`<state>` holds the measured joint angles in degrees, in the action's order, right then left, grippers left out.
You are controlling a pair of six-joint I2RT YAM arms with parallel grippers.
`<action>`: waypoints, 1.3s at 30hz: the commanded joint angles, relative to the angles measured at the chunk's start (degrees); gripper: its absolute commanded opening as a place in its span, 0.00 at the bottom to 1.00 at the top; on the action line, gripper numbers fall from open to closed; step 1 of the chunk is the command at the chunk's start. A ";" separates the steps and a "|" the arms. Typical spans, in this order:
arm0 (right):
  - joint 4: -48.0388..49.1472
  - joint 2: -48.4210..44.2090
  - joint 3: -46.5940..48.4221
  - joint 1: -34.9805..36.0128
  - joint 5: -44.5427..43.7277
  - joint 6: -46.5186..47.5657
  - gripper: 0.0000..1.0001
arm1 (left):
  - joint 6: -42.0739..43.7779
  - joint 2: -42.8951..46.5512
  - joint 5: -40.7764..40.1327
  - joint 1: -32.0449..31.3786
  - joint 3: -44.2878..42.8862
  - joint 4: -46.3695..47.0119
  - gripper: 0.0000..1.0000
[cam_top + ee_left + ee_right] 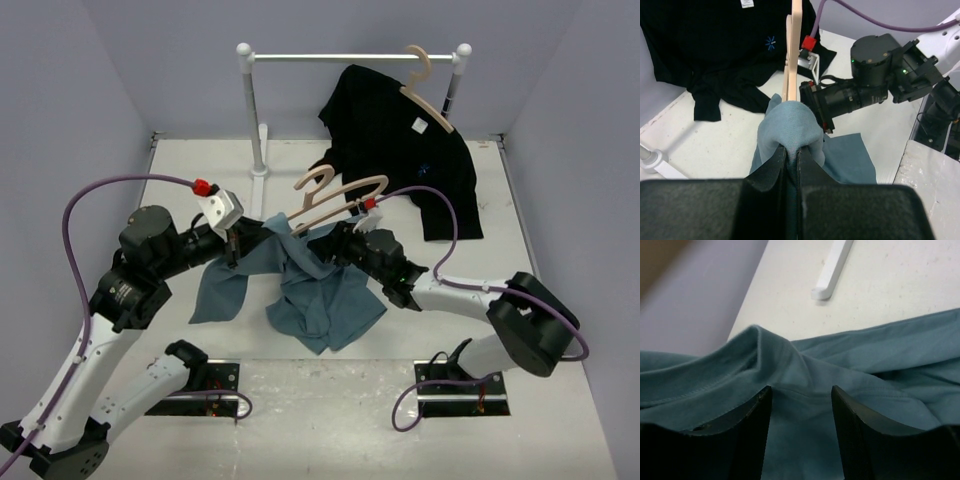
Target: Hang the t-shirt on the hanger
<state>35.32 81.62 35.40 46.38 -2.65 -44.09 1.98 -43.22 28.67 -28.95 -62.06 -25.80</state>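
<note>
The slate-blue t-shirt (325,300) lies bunched on the table between my arms. The tan wooden hanger (345,192) is held tilted above it, with its lower end inside the shirt. My left gripper (233,255) is shut on a fold of the t-shirt (790,127), which is stretched over the end of the hanger (796,45). My right gripper (335,240) is at the t-shirt, below the hanger. In the right wrist view its jaws (801,390) stand partly apart, in front of the t-shirt's cloth, not gripping it.
A black shirt (400,150) hangs on its own tan hanger (428,90) from the white rail (350,57) at the back, its hem trailing on the table. The rail's white foot (832,267) lies behind the shirt. Grey walls close three sides.
</note>
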 commanded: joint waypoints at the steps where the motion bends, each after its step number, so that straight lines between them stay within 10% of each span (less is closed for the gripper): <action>1: 0.98 2.76 3.00 0.38 0.28 -0.27 0.49 | -2.24 0.94 2.26 0.04 -0.08 6.10 0.00; 39: 0.11 4.00 7.22 4.52 -12.62 -4.78 0.57 | -11.20 3.54 7.88 0.12 3.25 14.04 0.00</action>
<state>35.66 83.36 39.86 49.28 -7.09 -48.01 -4.79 -41.83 32.79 -28.91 -58.48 -21.02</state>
